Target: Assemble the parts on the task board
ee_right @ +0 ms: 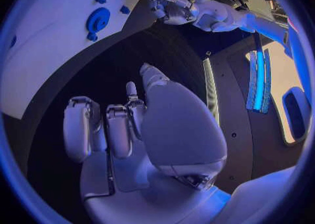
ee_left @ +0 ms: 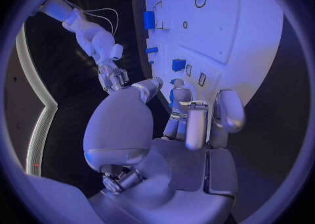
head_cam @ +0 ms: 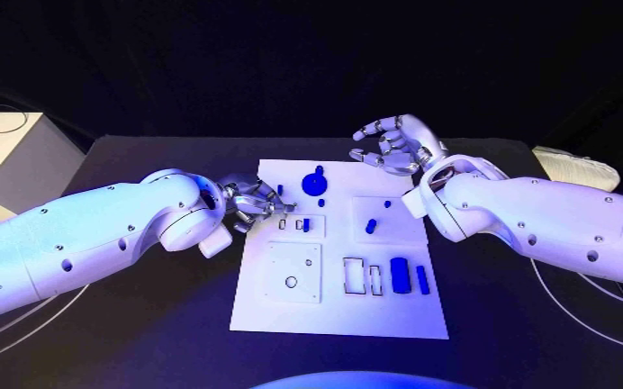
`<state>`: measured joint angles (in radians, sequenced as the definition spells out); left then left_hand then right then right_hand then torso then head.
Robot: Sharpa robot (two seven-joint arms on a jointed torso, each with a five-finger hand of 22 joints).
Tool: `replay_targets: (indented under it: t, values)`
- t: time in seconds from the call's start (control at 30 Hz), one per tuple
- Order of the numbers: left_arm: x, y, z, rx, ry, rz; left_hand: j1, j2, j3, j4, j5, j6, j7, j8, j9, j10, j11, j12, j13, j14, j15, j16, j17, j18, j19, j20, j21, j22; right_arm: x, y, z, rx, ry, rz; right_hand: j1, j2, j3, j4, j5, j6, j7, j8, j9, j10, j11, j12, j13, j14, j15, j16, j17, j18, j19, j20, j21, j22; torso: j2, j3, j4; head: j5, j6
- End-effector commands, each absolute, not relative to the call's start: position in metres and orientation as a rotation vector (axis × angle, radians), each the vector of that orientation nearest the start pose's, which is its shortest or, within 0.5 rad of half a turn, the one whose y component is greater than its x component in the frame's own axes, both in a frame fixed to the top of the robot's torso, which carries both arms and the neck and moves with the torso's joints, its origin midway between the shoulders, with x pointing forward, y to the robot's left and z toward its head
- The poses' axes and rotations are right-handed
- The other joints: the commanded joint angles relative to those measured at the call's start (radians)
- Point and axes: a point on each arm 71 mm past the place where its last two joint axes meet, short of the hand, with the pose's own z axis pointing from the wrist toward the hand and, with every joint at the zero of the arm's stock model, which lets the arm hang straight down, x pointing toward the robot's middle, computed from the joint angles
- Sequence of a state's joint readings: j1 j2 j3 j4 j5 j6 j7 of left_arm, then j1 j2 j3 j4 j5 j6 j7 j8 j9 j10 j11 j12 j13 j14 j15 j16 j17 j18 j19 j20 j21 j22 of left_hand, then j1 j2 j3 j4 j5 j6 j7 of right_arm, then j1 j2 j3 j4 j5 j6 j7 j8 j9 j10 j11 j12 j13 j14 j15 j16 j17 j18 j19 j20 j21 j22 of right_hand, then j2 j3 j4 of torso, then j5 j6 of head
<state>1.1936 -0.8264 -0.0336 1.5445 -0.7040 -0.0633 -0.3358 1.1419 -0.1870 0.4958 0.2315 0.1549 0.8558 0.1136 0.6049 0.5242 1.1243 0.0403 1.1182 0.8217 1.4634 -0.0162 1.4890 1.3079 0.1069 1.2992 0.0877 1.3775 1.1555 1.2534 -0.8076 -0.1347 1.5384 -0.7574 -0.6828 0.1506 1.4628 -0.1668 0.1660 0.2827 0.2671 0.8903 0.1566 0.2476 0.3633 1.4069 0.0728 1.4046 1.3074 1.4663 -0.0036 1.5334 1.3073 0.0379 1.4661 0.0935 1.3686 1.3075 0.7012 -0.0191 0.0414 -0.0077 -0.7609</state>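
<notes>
Partly hidden, a blue part (ee_left: 172,95) sits below the left hand (ee_left: 190,116) fingers.

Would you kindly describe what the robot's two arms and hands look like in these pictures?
Both arms are smooth, rounded white shells dotted with small dark screw holes. The left hand and the right hand are silver metal, many-fingered, with pale rounded fingertip covers. Thin white cables loop beside each arm near the table's edges.

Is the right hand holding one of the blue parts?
No, the right hand hovers past the task board's far edge, fingers curled, holding nothing.
</notes>
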Motion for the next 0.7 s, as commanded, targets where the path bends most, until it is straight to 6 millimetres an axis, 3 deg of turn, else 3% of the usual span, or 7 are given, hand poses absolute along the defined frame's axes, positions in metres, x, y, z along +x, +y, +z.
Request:
replay_targets:
  t: [0.03,0.23,0.4,0.7]
  values:
    - [0.473,0.186,-0.214,-0.439,2.284,-0.701,-0.016,-0.001,-0.017,0.028,0.001,-0.011,-0.004,0.017,0.025,0.009,-0.005,0.009,0.005,0.044,-0.009,0.003,0.101,-0.018,0.007,-0.007,0.007,0.006,0.493,-0.204,-0.173,0.533,1.474,1.014,-0.009,-0.006,0.005,0.002,0.001,-0.001,-0.001,0.005,0.001,-0.009,-0.001,-0.005,0.100,0.083,-0.001,-0.002,0.183,0.009,0.026,0.003,-0.005,0.127,-0.003,0.0015,0.0015,0.002,-0.005]
    - [0.481,0.172,-0.204,-0.349,2.263,-0.654,-0.023,-0.003,-0.033,0.050,0.000,-0.020,-0.004,0.024,0.042,0.008,-0.005,0.010,0.005,0.044,-0.009,0.002,0.100,-0.018,0.008,-0.009,0.006,0.005,0.503,-0.216,-0.169,0.552,1.476,0.970,-0.012,-0.009,0.005,0.002,0.001,-0.003,0.000,0.005,0.000,-0.012,-0.001,-0.008,0.097,0.083,-0.001,-0.003,0.181,0.009,0.025,0.003,-0.007,0.125,-0.002,0.0032,0.0007,0.006,-0.006]
    - [0.485,0.160,-0.201,-0.276,2.261,-0.629,-0.024,-0.002,-0.036,0.054,0.001,-0.021,-0.004,0.025,0.045,0.007,-0.005,0.010,0.004,0.044,-0.009,0.002,0.100,-0.018,0.008,-0.009,0.006,0.005,0.508,-0.222,-0.169,0.558,1.484,0.950,-0.027,-0.020,0.005,0.004,0.011,-0.011,0.001,0.005,0.000,-0.016,0.001,-0.010,0.093,0.083,0.000,-0.003,0.181,0.011,0.023,0.004,-0.014,0.121,-0.001,0.0018,0.0000,0.006,-0.002]
    - [0.493,0.144,-0.202,-0.197,2.295,-0.601,-0.034,-0.001,-0.046,0.059,0.000,-0.026,-0.003,0.027,0.052,0.004,-0.003,0.009,0.002,0.045,-0.008,0.004,0.103,-0.020,0.011,-0.008,0.008,0.010,0.512,-0.226,-0.171,0.566,1.497,0.926,-0.040,-0.024,0.004,0.006,0.015,-0.015,0.001,0.007,0.000,-0.017,0.002,-0.011,0.092,0.085,0.001,0.000,0.188,0.005,0.032,0.004,0.008,0.136,0.001,0.0012,0.0013,0.006,-0.005]
